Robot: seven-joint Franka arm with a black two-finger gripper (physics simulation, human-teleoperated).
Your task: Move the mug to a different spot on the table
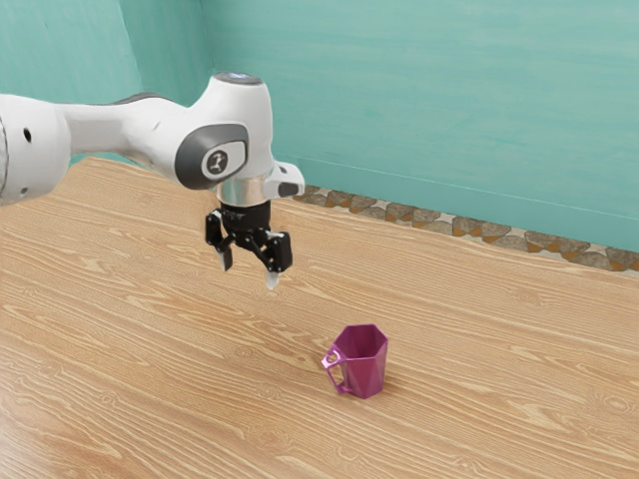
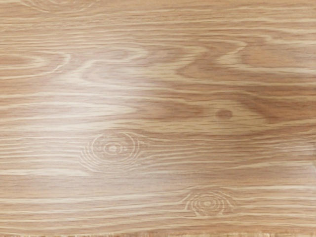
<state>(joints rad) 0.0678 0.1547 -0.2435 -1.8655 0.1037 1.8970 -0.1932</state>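
Note:
A magenta faceted mug (image 1: 360,360) stands upright on the wooden table (image 1: 150,329) in the exterior view, its handle turned toward that view's left. My gripper (image 1: 248,271) hangs above the table, up and to the exterior view's left of the mug, well apart from it. Its two black fingers (image 1: 224,257) stand apart and open with nothing between them. The wrist view looks straight down on bare wood grain of the table (image 2: 158,118).
A teal wall (image 1: 429,90) rises behind the table, with a strip of stones (image 1: 469,228) along the table's far edge. Bare tabletop stretches around the mug on all sides.

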